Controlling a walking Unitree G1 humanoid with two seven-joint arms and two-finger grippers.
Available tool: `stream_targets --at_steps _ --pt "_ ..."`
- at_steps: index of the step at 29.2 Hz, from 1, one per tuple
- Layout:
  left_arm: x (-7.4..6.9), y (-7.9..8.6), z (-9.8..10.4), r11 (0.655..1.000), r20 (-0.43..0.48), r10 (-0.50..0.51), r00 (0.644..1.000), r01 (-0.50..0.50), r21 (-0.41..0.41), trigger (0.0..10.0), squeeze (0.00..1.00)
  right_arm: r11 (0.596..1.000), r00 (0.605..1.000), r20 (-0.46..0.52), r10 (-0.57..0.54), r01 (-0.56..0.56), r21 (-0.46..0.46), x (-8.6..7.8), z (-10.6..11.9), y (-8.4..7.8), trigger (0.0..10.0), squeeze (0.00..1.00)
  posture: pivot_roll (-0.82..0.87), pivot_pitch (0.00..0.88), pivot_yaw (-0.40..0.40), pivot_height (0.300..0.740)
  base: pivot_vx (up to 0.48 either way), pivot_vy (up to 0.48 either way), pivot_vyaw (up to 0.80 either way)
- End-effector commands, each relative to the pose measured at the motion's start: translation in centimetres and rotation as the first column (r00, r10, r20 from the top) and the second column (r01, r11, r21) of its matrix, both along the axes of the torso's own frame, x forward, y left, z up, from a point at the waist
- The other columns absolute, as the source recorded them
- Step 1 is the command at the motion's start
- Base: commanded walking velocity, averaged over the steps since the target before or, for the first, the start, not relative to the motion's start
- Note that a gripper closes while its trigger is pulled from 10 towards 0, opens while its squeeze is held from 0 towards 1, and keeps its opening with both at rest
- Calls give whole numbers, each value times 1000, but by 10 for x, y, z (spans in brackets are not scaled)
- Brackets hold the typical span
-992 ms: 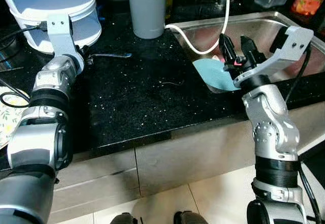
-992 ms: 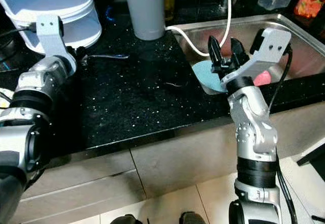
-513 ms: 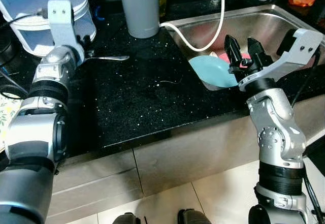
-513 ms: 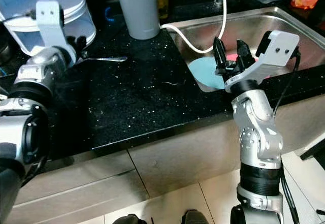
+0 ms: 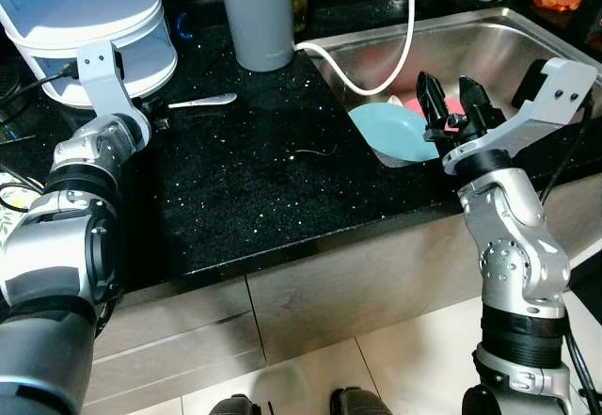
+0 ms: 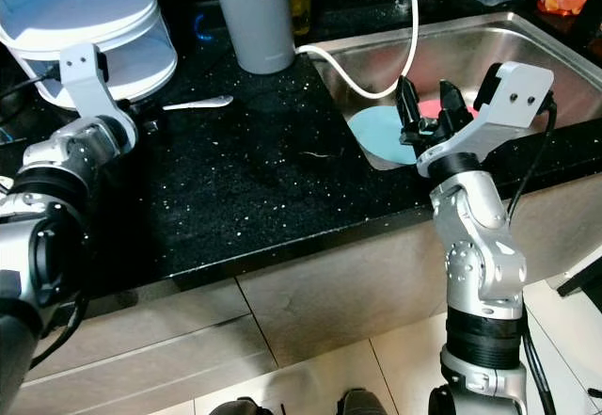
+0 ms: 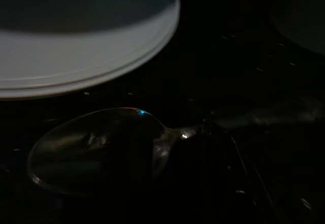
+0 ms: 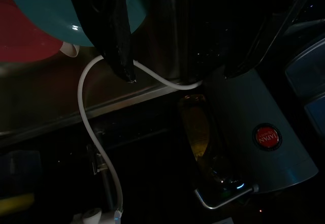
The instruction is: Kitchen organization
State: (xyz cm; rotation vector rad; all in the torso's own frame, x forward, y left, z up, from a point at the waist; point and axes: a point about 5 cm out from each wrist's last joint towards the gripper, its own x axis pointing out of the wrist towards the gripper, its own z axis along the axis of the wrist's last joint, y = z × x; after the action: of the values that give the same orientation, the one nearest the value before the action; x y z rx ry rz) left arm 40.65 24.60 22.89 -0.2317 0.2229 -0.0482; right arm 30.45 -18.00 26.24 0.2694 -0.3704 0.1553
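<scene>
A: Spoon [image 5: 201,101] lies flat on the black countertop [image 5: 273,189], between the white tiered storage unit and the grey tumbler [image 5: 254,10]. Left gripper [image 5: 155,119] sits just beside its near end; cannot tell how its jaws stand.

B: Right gripper [image 5: 450,104]?

A: Jaws spread wide, holding nothing, hovering at the sink [image 5: 489,43] edge over the teal plate [image 5: 400,133].

B: Risks?

A: Likely a flat spoon skids on polished stone if pinched off-centre. Right fingers could snag the white hose [image 5: 376,81] or tip the plate.
</scene>
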Motion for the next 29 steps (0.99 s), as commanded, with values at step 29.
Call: stream_targets --at_steps 29 --pt "-29 -41 28 914 183 -94 979 12 405 10000 0 990 990 33 138 -139 12 27 8 23 10000 0 73 61 -18 740 0 0 0"
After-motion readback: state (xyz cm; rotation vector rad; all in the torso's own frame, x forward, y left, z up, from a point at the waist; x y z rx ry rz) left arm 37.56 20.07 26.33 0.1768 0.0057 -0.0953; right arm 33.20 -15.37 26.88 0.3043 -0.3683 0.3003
